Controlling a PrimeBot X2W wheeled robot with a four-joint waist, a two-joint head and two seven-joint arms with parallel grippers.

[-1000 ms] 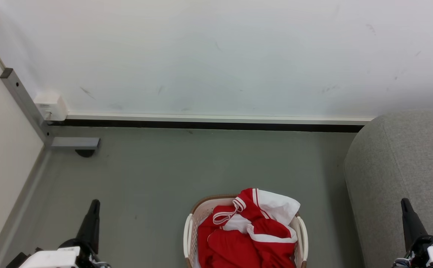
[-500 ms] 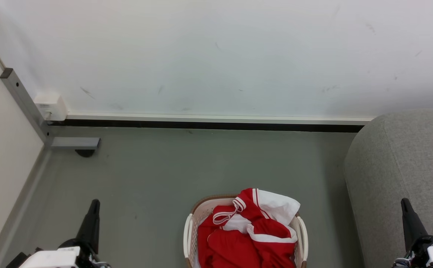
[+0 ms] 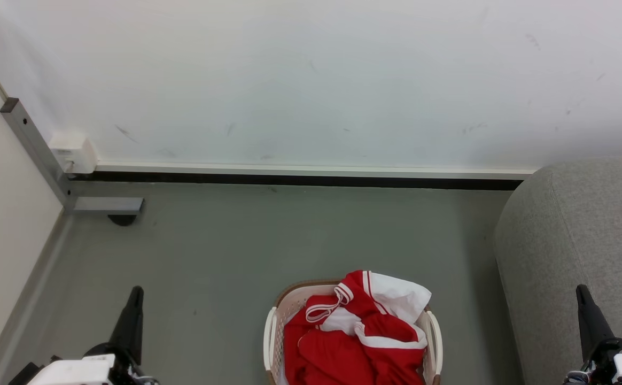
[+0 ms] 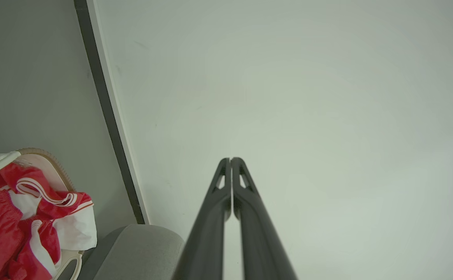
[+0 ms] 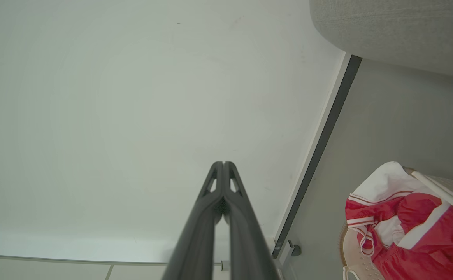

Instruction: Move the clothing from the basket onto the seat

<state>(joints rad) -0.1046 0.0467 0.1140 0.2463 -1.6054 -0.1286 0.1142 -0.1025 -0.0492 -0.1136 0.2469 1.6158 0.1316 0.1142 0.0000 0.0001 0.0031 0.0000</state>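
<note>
Red clothing with white panels and striped trim is heaped in the white basket on the floor at the bottom centre of the head view. The grey seat stands just right of the basket. My left gripper rests at the lower left, well left of the basket, and is shut and empty. My right gripper sits at the lower right in front of the seat, shut and empty too. In the left wrist view the shut left gripper points at the wall, with the clothing at the lower left. The right wrist view shows the shut right gripper, the clothing and the seat.
A white wall with a dark baseboard runs behind the basket. A grey metal post and bracket with a small white box stand in the left corner. Grey floor lies between basket and wall.
</note>
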